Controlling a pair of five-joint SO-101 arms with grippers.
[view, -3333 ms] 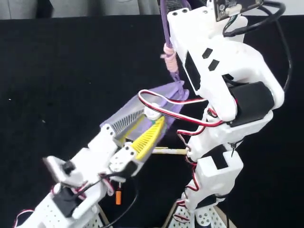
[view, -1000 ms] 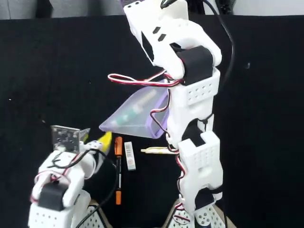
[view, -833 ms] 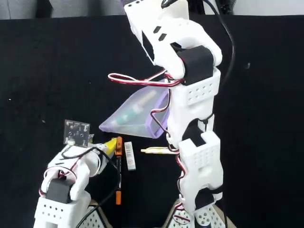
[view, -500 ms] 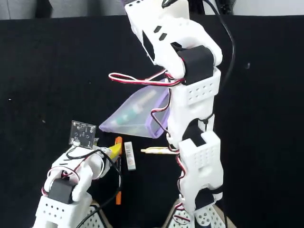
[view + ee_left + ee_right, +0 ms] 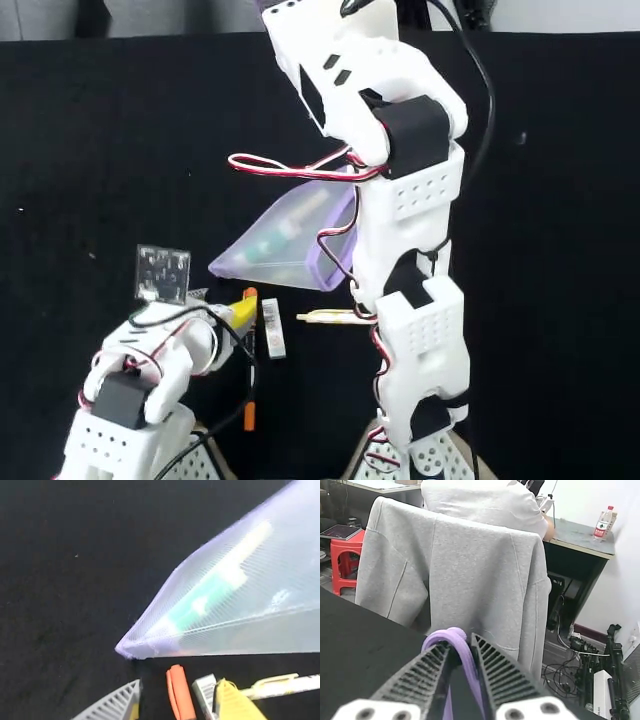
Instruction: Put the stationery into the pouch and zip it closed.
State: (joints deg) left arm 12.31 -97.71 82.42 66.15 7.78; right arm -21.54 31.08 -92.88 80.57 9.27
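Matte black cloth covers the table [image 5: 110, 140]. Above it the right gripper [image 5: 461, 642] is clamped tight on the purple cord loop [image 5: 451, 634] of the translucent lilac mesh pouch [image 5: 285, 238]. The pouch hangs slanted, pointed corner low toward the left arm, with a green-and-white stick [image 5: 215, 587] inside along that slant. The left gripper [image 5: 178, 680] gapes wide, holding nothing, astride a smooth orange marker [image 5: 180, 705] lying lengthwise toward the bases. Beside it lie a short white stick [image 5: 272, 328] and, crosswise, a thin pale-yellow pen [image 5: 335, 317].

Left arm [image 5: 150, 370]: folded low at table's near edge, wrist tipped toward centre. Left gripper [image 5: 175, 702]: grey and yellow fingers spread apart. Right arm [image 5: 400, 200]: reared upright mid-table. Right gripper [image 5: 462, 660]: pinched onto purple loop [image 5: 445, 636].
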